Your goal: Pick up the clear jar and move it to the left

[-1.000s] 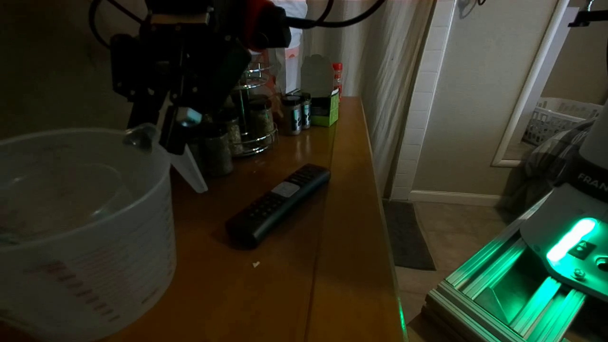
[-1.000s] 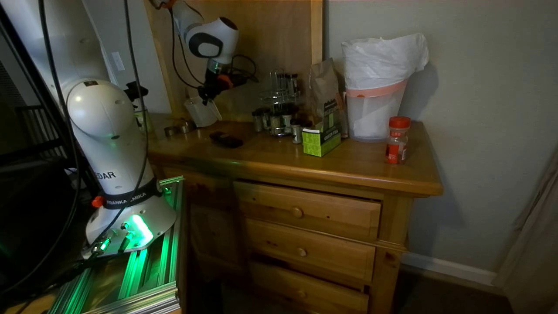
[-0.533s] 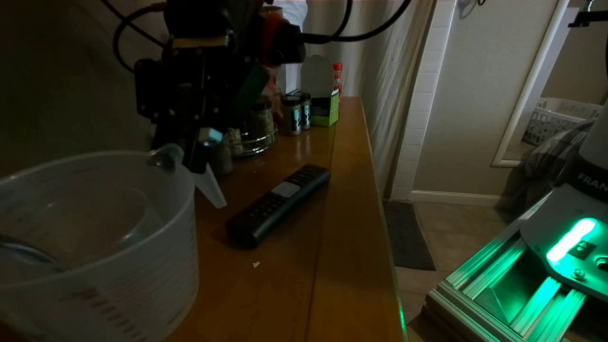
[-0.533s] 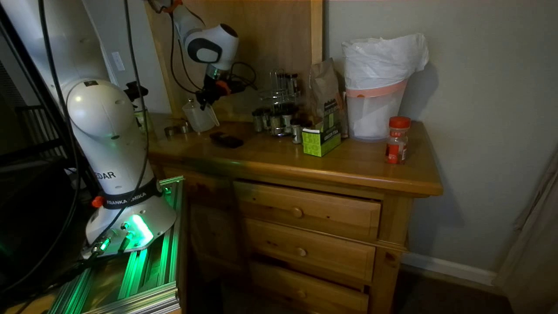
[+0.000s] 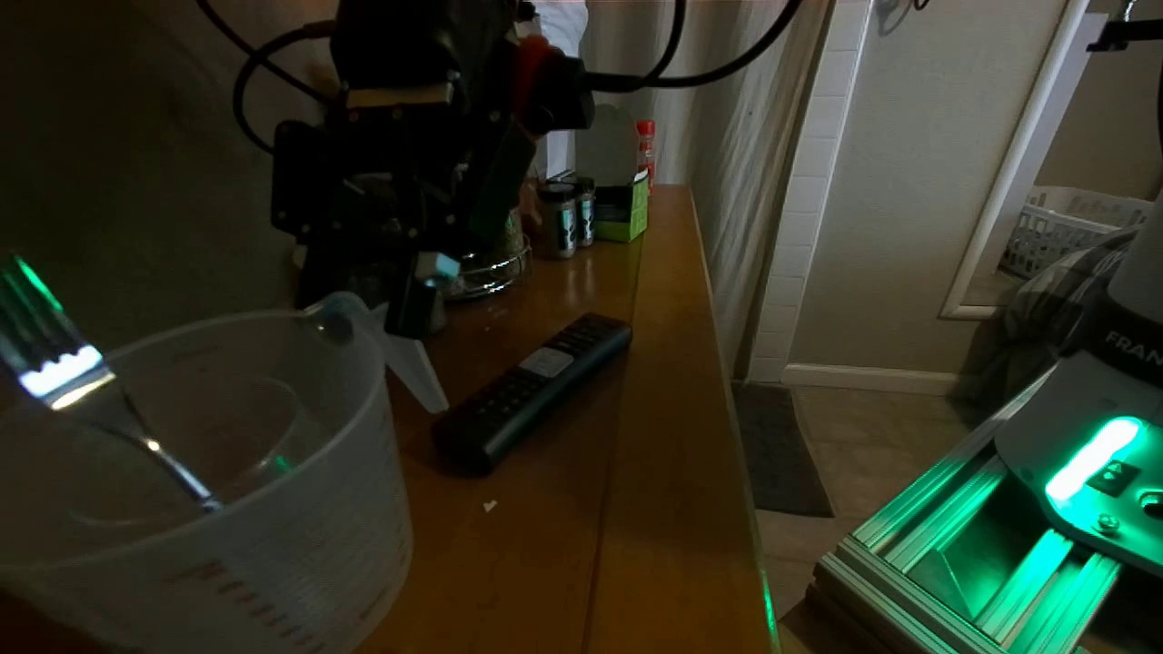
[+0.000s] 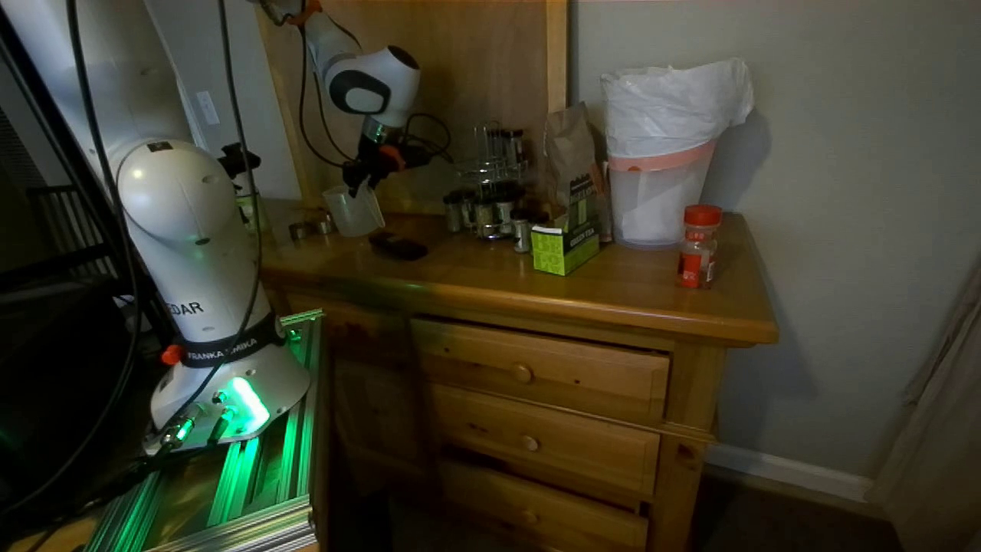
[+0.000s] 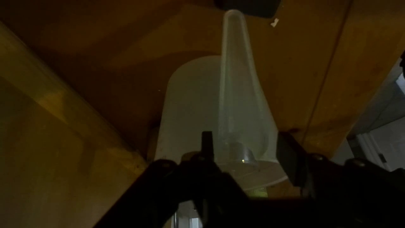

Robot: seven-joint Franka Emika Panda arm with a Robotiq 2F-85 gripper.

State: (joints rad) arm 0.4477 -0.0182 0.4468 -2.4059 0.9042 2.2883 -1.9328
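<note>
We note the tool [image 7: 244, 134] spread, its jaws standing either side of the handle [image 7: 236, 79] of the clear jar [image 5: 273, 554], no pinch apparent; one finger [image 7: 289, 158] sits just beside the handle's edge, contact uncertain. The clear jar stands on the tabletop [image 5: 545, 563] near the remote [image 5: 536, 391]; its base looks to be down, though we cannot tell whether it sits flat. We judge this the release stage, withdrawal yet to be made. Main risk: with little slack at that finger, a sideways or twisted exit could hook the handle and drag or tip the jar; wider jaws first, then straight back, should lessen it. Second: a fork [image 5: 65, 375] leans up out of the jar's mouth, its lower end hidden, and a jolt could swing or spill it. Third: if the base is not flat, we expect a rock once the handle is clear. The handle points toward the remote, so a shove that way could butt against it and turn the jar. Further out, the spice bottles [image 6: 485, 220] stand well apart; only a wide, careless retreat should reach them.
</note>
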